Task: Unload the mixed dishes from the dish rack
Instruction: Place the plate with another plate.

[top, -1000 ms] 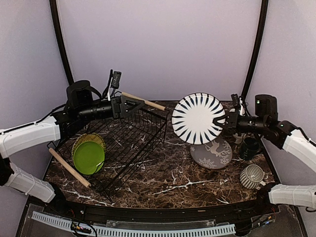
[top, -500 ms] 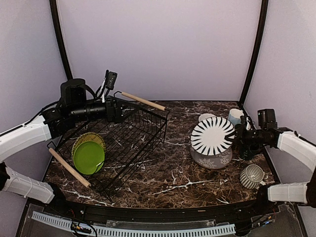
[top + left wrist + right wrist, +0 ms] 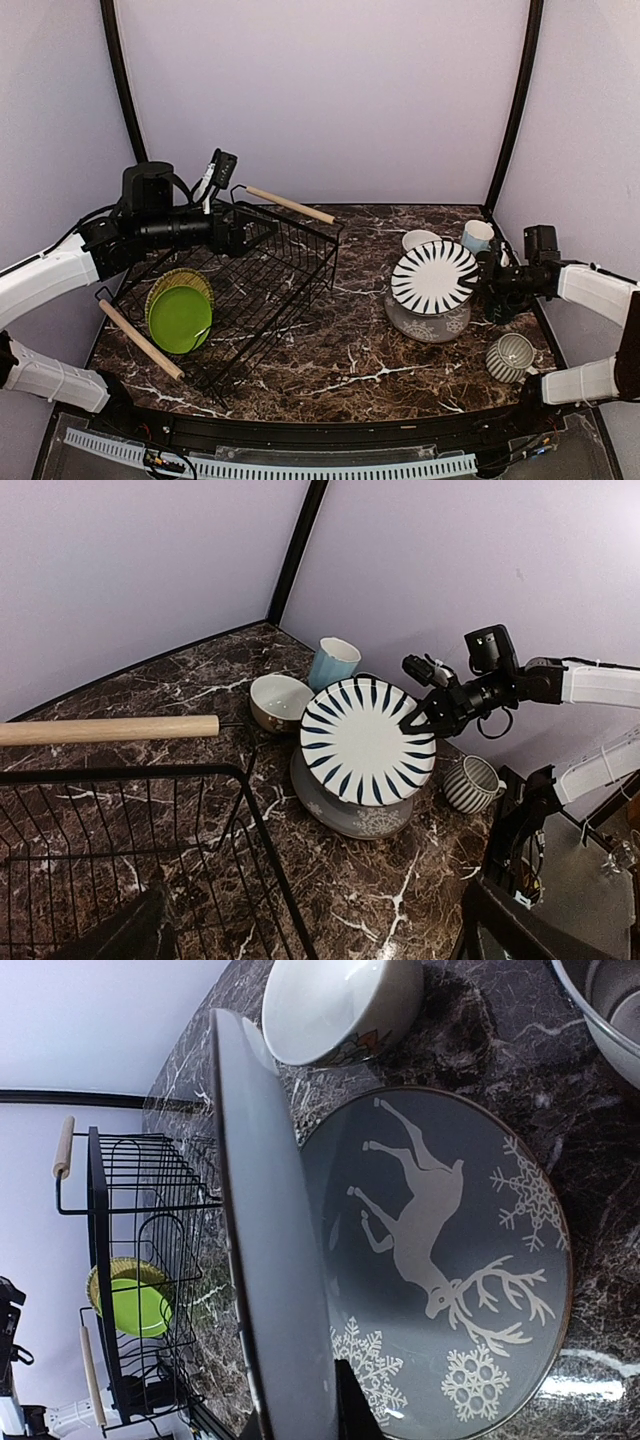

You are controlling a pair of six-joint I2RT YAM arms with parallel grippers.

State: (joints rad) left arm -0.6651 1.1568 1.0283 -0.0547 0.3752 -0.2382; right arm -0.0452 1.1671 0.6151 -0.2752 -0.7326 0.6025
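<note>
The dish rack (image 3: 262, 285), black wire with wooden handles, stands tilted at the left and holds the lime green plate (image 3: 180, 318) in front of the olive-yellow plate (image 3: 172, 279). My left gripper (image 3: 238, 236) is open at the rack's far rim, with nothing between its spread fingers. My right gripper (image 3: 483, 272) is shut on the rim of the black-and-white striped plate (image 3: 435, 277), which hangs tilted just above a grey reindeer plate (image 3: 432, 323). In the right wrist view the striped plate (image 3: 270, 1260) shows edge-on over the grey plate (image 3: 440, 1260).
The cream bowl (image 3: 419, 240) and light blue cup (image 3: 478, 236) stand behind the plates. The dark teal mug (image 3: 505, 300) sits under my right arm, and the striped mug (image 3: 511, 356) is near the front right. The rack's far handle (image 3: 110, 730) juts over the marble.
My right arm has lowered the striped plate from upright in the air to a tilt over the grey plate. My left gripper has opened and drawn back left from the rack's rim.
</note>
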